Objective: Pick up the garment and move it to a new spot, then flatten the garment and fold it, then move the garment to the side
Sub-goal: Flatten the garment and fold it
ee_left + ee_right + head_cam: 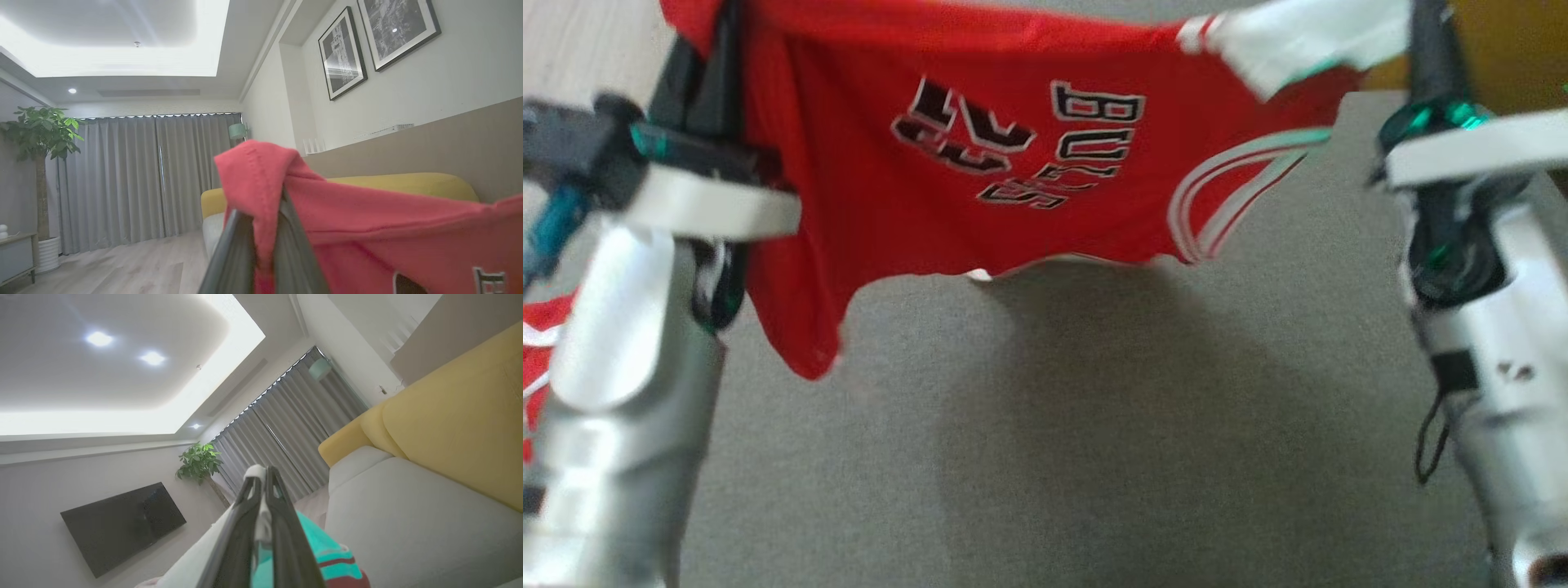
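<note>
The garment is a red jersey with black lettering and white stripes. It hangs stretched between my two grippers above the grey cushion, lettering sideways in the head view. At the upper left, my left gripper is shut on a red corner. In the left wrist view that corner of the garment drapes over the left gripper. My right gripper, at the upper right, is shut on the white-trimmed edge. The right wrist view shows a strip of the garment pinched in the right gripper.
A grey sofa seat lies under the jersey, with the yellow backrest at the far right. Wood floor shows at the upper left. More red cloth peeks out beside my left forearm. Across the room stand a plant and curtains.
</note>
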{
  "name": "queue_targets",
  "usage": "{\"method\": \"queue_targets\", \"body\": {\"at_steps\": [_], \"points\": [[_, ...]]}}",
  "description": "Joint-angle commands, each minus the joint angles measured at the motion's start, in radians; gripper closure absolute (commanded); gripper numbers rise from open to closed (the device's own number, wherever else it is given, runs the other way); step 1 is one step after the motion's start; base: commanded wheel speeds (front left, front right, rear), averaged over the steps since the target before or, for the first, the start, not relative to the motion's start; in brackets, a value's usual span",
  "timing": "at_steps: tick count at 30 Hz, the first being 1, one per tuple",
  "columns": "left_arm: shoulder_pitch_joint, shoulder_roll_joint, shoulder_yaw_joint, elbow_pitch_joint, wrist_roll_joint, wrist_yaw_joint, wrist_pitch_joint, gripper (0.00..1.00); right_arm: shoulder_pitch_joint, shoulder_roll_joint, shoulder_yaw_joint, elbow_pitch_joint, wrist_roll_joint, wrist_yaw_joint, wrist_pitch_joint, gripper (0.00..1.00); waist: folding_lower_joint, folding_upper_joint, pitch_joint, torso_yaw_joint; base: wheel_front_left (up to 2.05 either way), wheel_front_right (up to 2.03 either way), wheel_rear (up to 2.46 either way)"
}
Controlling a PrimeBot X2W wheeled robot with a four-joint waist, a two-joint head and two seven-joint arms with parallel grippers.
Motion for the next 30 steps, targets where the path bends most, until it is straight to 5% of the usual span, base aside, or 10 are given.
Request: {"method": "queue_targets", "body": {"at_steps": [1,7,15,21,24,30], "points": [[-0.104,0.049,0.017,-0.002,-0.016,0.002,-0.001,1.00,-0.087,-0.012,-0.014,-0.042,0.004,0.007,0.015,1.00,0.0001,0.0000,0.014,-0.004,0.00,0.00,0.00],[-0.257,0.073,-0.022,0.080,-0.024,0.002,0.021,1.00,-0.245,-0.012,-0.080,-0.003,-0.054,0.007,0.026,1.00,0.0001,0.0000,0.100,-0.011,0.00,0.00,0.00],[-0.483,0.070,-0.042,0.247,0.046,0.032,0.005,1.00,-0.568,0.044,-0.149,0.207,-0.271,0.007,-0.068,1.00,0.0001,0.0000,0.266,-0.021,0.00,0.00,0.00],[-0.660,0.047,-0.007,0.239,0.090,0.074,-0.003,1.00,-0.785,0.080,-0.331,0.211,-0.452,0.007,-0.096,1.00,0.0001,0.0000,0.366,-0.029,0.00,0.00,0.00],[-0.665,0.038,0.026,0.206,0.096,0.075,-0.004,1.00,-0.786,0.113,-0.407,0.178,-0.498,0.007,-0.096,1.00,0.0001,0.0000,0.393,-0.034,0.00,0.00,0.00],[-0.470,0.006,0.098,0.248,0.050,0.047,-0.004,1.00,-0.594,0.133,-0.402,0.177,-0.472,0.007,-0.097,1.00,0.0001,0.0000,0.407,-0.046,0.00,0.00,0.00]]}}
